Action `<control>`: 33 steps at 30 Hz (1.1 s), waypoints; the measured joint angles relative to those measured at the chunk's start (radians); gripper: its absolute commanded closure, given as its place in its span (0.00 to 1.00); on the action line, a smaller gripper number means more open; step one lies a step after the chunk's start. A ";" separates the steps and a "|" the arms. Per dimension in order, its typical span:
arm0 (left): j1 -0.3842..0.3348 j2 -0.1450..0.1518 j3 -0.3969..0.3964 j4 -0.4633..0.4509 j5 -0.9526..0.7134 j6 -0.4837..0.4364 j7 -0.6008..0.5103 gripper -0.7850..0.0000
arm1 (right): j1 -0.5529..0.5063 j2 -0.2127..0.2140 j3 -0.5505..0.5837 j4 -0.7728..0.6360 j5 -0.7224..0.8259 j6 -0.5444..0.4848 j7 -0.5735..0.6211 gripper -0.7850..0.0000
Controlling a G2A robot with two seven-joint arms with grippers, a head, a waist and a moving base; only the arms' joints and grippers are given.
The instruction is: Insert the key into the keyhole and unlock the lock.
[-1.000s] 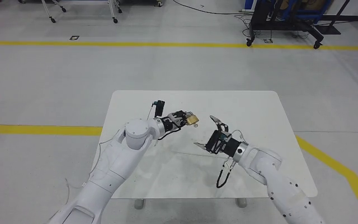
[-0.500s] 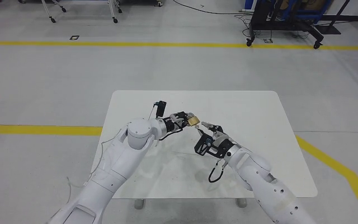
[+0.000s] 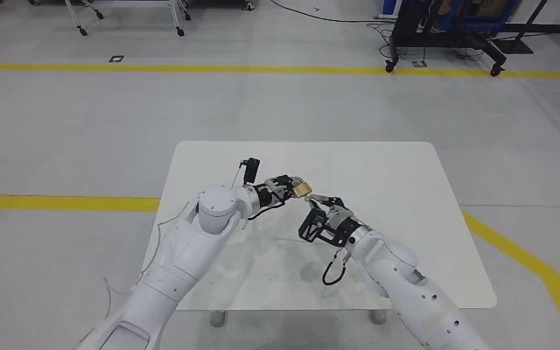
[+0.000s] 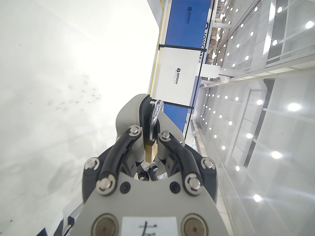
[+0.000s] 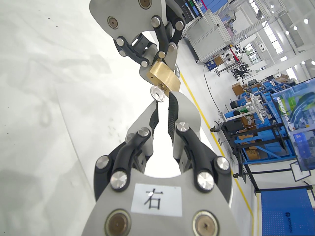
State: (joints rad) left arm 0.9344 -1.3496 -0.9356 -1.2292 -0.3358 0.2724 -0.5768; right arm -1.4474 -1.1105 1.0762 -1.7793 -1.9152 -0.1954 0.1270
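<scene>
A white surface [image 3: 394, 166] stands mid-frame on a grey floor [image 3: 262, 105] crossed by yellow lines [image 3: 175, 67]; a black wheeled frame [image 3: 446, 41] sits upper right.

Gold lock [image 5: 164, 77], silver key [image 5: 157, 94], seemingly plain white table [image 3: 394, 166].

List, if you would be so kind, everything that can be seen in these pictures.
Brass padlock with silver shackle: one, gold-coloured, held above the table in the left gripper.
Silver round-headed key: one, silver, sticking out of the padlock's keyhole, just ahead of the right gripper's fingertips.
White rectangular table: one, white, beneath both arms.
Yellow floor lines: two, yellow, one beyond the table, one running out from under both its sides.
Dark wheeled rack: one, black, on the floor beyond the table's far right corner.
Left gripper: one, grey and black, shut on the padlock.
Right gripper: one, grey and black, open, facing the key.
</scene>
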 measured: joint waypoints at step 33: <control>0.021 -0.003 -0.017 -0.012 0.033 -0.038 -0.015 1.00 | 0.014 -0.028 0.053 0.047 0.282 -0.042 -0.034 0.77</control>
State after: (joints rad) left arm 0.9553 -1.3524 -0.9525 -1.2416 -0.3023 0.2347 -0.5915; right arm -1.4334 -1.1386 1.1288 -1.7319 -1.6327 -0.2370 0.0930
